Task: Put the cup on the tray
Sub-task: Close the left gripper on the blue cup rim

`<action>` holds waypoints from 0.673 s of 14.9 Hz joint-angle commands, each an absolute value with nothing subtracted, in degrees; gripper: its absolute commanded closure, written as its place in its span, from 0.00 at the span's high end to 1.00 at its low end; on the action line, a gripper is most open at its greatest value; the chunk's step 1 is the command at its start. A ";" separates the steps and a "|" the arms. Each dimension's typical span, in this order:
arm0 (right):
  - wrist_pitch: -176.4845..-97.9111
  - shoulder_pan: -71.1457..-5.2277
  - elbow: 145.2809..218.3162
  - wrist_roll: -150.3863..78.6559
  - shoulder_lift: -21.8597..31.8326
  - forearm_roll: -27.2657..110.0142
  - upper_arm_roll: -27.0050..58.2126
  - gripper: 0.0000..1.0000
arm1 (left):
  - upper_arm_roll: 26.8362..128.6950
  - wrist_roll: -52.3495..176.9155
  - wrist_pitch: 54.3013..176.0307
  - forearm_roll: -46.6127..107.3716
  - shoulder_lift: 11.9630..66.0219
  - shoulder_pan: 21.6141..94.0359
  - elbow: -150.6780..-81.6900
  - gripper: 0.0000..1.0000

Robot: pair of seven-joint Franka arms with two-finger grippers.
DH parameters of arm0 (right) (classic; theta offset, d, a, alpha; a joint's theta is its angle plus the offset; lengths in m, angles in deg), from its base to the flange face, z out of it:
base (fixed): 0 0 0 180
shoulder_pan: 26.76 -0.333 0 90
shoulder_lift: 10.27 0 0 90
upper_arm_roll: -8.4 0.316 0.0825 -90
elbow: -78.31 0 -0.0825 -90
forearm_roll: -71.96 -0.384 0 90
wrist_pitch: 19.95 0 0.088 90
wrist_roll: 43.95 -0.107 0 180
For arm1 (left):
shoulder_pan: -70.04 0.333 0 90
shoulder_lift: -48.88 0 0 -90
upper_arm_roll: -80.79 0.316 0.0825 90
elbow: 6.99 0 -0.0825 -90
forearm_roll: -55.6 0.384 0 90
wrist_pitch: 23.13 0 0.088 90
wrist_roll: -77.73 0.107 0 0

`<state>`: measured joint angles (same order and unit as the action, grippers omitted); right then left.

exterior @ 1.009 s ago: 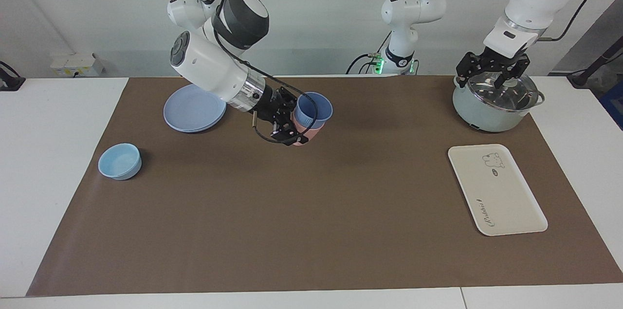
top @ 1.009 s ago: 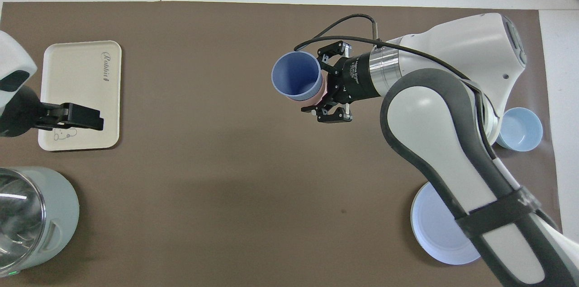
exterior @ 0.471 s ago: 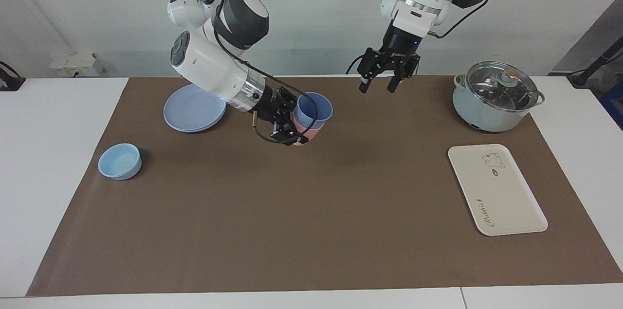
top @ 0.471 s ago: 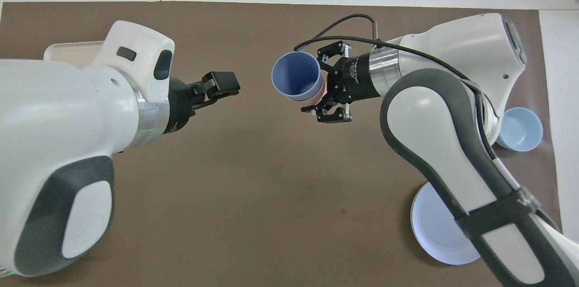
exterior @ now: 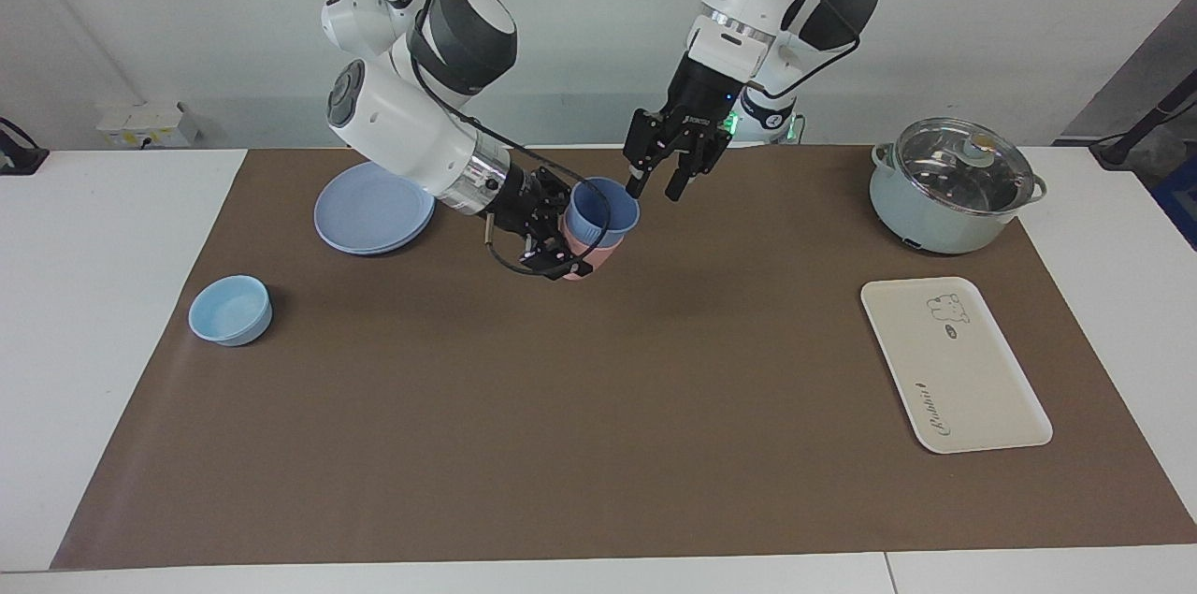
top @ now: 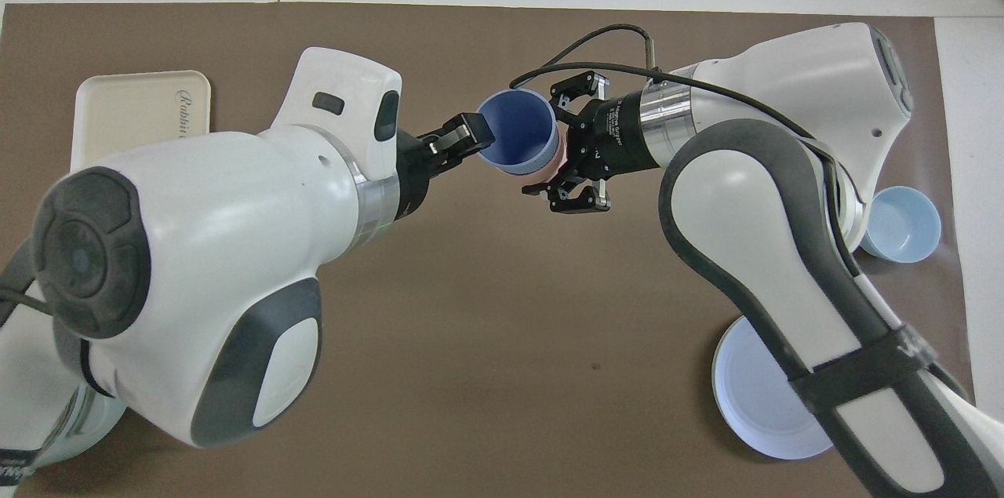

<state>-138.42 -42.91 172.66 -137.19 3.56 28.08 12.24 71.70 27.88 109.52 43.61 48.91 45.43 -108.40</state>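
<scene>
Periwinkle-blue plastic tumbler cup (exterior: pixel 601 210) nested in salmon-pink plastic cup (exterior: pixel 592 259), the pink one gripped by right gripper (exterior: pixel 554 234) above the brown mat (exterior: pixel 598 407). Left gripper (exterior: pixel 661 185), fingers parted, at the blue rim. Cream-white rectangular plastic tray (exterior: pixel 954 365) lies well apart, toward the left arm's end.

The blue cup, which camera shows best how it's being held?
The facing view: the blue cup sits nested in a pink cup, which the right gripper clamps from the side. The overhead view mostly shows the blue cup's open mouth, only a pink sliver, and the left gripper at its rim.
</scene>
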 commanded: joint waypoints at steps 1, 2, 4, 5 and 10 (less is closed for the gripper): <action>-139.04 -42.58 173.67 -137.29 2.48 26.44 12.53 0.00 | 72.80 26.13 113.10 42.60 47.30 43.32 -108.59 0.66; -139.04 -42.58 173.67 -137.20 2.48 26.44 12.53 0.00 | 72.80 26.13 113.10 42.60 47.21 43.32 -108.41 0.65; -139.04 -42.58 173.67 -137.20 2.48 26.44 12.53 0.00 | 72.79 25.52 113.36 42.51 47.12 43.32 -108.15 0.35; -139.04 -42.58 173.58 -137.20 2.48 26.44 12.53 0.00 | 72.71 23.95 113.89 42.51 47.12 43.24 -108.06 0.14; -138.78 -42.50 173.58 -136.85 2.48 26.44 12.53 0.00 | 72.71 21.13 112.75 42.51 45.98 43.15 -105.08 0.00</action>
<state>-138.58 -42.76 172.55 -137.19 3.48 28.08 11.96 71.95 22.93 112.98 43.44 46.84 44.23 -107.61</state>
